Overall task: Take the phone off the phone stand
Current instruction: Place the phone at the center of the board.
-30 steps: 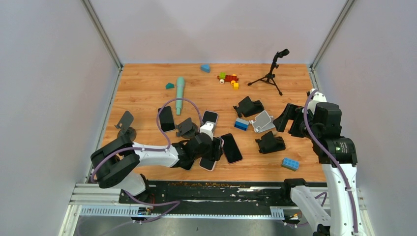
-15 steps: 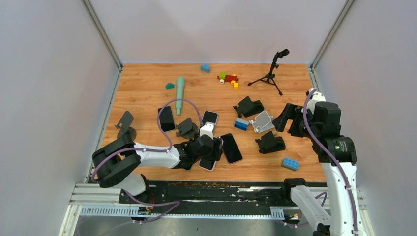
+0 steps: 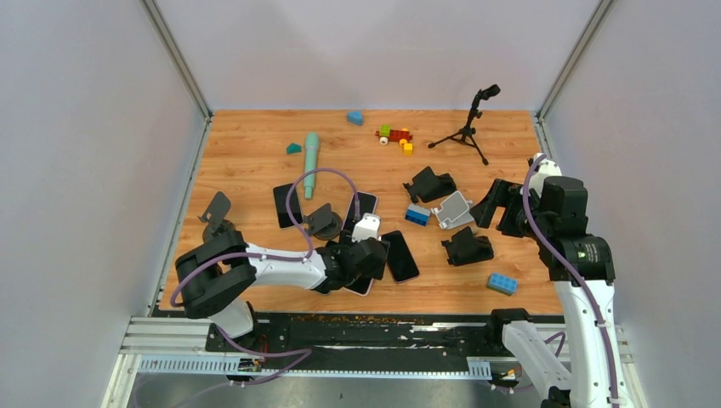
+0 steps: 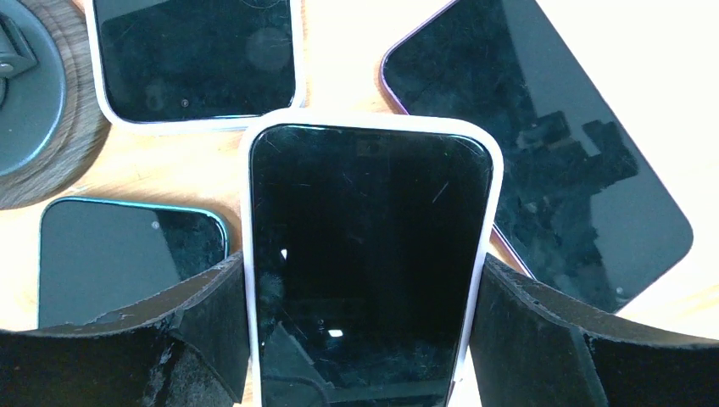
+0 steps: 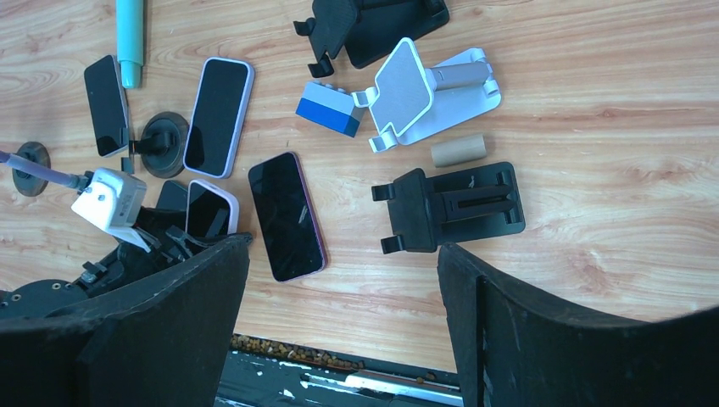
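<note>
Phone (image 4: 370, 212) in the white case is clamped in my left claw (image 4: 360, 288), dead centre of the wrist frame and lower middle of the overhead shot, down at table level among the other phones. Looks to me like it's off any stand, so I reckon next is laying it flat and letting go. Right claw (image 5: 343, 246) is spread apart on nothing, at the right edge.

Count: five phones, i.e. mine plus a white-cased one (image 4: 195, 59), purple-edged one (image 4: 551, 161), teal-edged one (image 4: 127, 263) and dark one (image 5: 106, 106). Two black stands (image 3: 466, 246), one white stand (image 3: 455, 208), two round-base stands (image 3: 323, 219), one tripod (image 3: 466, 129), two blue bricks (image 3: 502, 283).
</note>
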Motion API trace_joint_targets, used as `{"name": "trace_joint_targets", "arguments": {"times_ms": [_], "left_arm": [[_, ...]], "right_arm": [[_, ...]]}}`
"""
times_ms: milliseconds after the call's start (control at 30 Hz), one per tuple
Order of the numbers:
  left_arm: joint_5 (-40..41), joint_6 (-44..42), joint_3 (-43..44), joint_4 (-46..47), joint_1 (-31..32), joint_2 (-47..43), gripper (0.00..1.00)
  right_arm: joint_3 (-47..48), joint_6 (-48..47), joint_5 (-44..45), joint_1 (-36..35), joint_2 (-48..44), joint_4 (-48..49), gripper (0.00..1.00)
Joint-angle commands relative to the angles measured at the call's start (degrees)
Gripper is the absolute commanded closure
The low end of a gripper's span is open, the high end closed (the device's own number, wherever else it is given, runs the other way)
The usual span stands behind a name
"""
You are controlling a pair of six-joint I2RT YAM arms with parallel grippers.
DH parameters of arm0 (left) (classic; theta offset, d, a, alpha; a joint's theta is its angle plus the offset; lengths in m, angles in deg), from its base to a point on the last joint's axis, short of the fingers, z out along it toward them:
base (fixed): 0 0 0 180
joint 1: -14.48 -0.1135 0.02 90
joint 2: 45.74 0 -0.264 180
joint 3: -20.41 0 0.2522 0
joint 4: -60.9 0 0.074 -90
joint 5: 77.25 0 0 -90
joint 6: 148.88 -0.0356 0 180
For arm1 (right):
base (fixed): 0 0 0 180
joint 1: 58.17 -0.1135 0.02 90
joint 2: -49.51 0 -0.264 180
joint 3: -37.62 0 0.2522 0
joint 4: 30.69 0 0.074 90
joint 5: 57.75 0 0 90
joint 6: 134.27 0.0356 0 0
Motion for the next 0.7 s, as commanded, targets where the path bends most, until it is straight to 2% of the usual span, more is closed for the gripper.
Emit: {"name": "trace_joint_targets", "arguments": {"times_ms": [0, 100, 200, 367, 667], "left_arm": [[-0.26, 2.91, 0.53, -16.45, 0.47, 6.91, 0.24], [-0.26, 4.03, 1.41, -18.82, 0.79, 8.89, 0.23], [-0.57, 4.91, 1.32, -19.38, 1.06, 9.38, 0.06], [-1.16, 4.93, 1.41, -19.34, 1.21, 9.88, 0.01], [-1.07, 4.63, 1.87, -19.86, 1.40, 9.32, 0.00]], "right_arm": [[-0.42, 0.59, -0.43, -0.29, -0.61, 2.50, 0.17], [-0.55, 0.55, -0.18, -0.25, -0.77, 2.51, 0.17], [-0.53, 0.49, -0.05, -0.26, -0.65, 2.50, 0.17], [-0.55, 0.77, 0.43, -0.27, -0.90, 2.83, 0.17], [-0.73, 0.76, 0.87, -0.23, -1.33, 2.85, 0.17]]}}
